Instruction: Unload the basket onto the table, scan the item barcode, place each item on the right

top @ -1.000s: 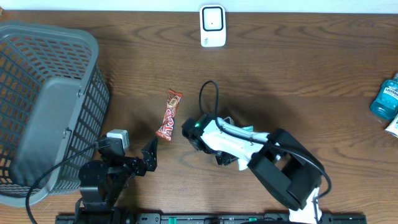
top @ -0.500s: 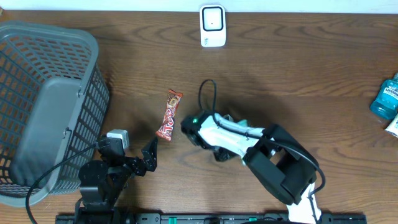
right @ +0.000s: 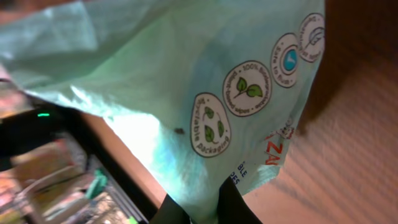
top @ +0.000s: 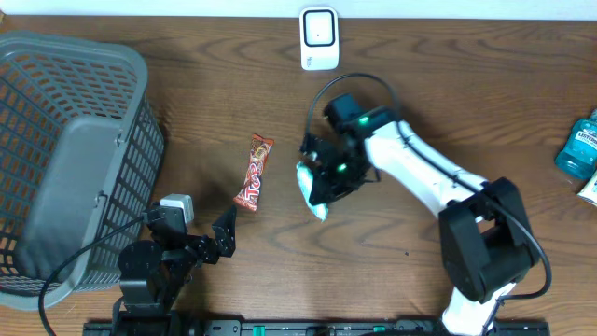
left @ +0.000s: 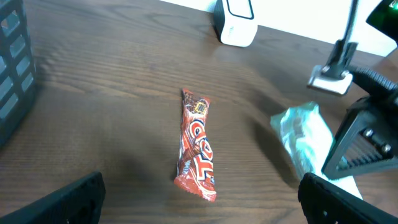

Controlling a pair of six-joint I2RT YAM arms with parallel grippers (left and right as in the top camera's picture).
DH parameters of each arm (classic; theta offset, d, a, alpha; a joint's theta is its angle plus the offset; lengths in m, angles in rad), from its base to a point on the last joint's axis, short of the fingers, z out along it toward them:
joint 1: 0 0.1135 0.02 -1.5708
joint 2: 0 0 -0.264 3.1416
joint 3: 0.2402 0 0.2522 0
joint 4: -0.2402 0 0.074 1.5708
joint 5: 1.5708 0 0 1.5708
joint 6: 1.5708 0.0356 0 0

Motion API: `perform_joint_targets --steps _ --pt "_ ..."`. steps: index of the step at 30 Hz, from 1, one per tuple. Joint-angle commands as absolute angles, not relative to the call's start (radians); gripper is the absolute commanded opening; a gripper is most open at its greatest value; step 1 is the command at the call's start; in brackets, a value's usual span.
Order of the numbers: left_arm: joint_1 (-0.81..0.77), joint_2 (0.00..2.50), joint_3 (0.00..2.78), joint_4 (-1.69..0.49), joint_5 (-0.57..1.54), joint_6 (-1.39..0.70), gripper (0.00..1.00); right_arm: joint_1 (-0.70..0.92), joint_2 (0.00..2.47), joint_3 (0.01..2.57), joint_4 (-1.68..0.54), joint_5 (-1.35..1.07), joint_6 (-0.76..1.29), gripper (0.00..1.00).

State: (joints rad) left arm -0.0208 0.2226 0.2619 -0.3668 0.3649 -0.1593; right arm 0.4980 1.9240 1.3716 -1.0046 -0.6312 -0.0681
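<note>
The item, a pale green soft packet (top: pixel 312 198) with round leaf logos, hangs above the table's middle, with my right gripper (top: pixel 328 177) shut on it. In the right wrist view the packet (right: pixel 205 93) fills the frame, its lower edge pinched between the two black fingers of that gripper (right: pixel 205 210). No barcode shows on the face I see. The white scanner (top: pixel 319 39) stands at the far edge. From the left wrist view the packet (left: pixel 306 140) appears at the right. My left gripper (top: pixel 222 239) is held above the table at the front left, open and holding nothing.
A red candy bar (top: pixel 254 173) lies left of the packet, just ahead of the left gripper (left: pixel 202 208). A grey mesh basket (top: pixel 75 149) fills the left side. A blue bottle (top: pixel 578 145) stands at the right edge. The right arm's cable (top: pixel 359 84) loops above its gripper.
My right gripper shut on the packet and carried it up off the front of the table towards the middle, the arm swinging away from me. The left arm stayed still.
</note>
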Motion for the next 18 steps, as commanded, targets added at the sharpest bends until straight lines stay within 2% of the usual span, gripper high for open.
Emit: perform_joint_targets --steps 1,4,9,12,15,18 --pt "-0.023 0.219 0.265 -0.366 0.374 -0.150 1.00 0.419 1.926 1.321 -0.975 -0.921 -0.200 0.01" --pt "-0.023 0.219 0.265 -0.366 0.374 -0.150 0.99 0.352 1.951 1.272 -0.945 -1.094 -0.269 0.01" --pt "-0.023 0.219 0.265 -0.366 0.374 -0.150 0.99 0.299 2.008 1.184 -0.945 -1.409 -0.551 0.01" --pt "-0.023 0.219 0.265 -0.366 0.374 -0.150 0.99 0.301 2.014 1.125 -0.946 -1.482 -0.819 0.01" --pt "-0.023 0.219 0.265 -0.366 0.374 -0.150 0.99 0.303 2.014 1.110 -0.947 -1.562 -0.957 0.01" --pt "-0.023 0.219 0.265 -0.366 0.374 -0.150 0.99 0.303 2.008 1.114 -0.950 -1.562 -0.982 0.01"
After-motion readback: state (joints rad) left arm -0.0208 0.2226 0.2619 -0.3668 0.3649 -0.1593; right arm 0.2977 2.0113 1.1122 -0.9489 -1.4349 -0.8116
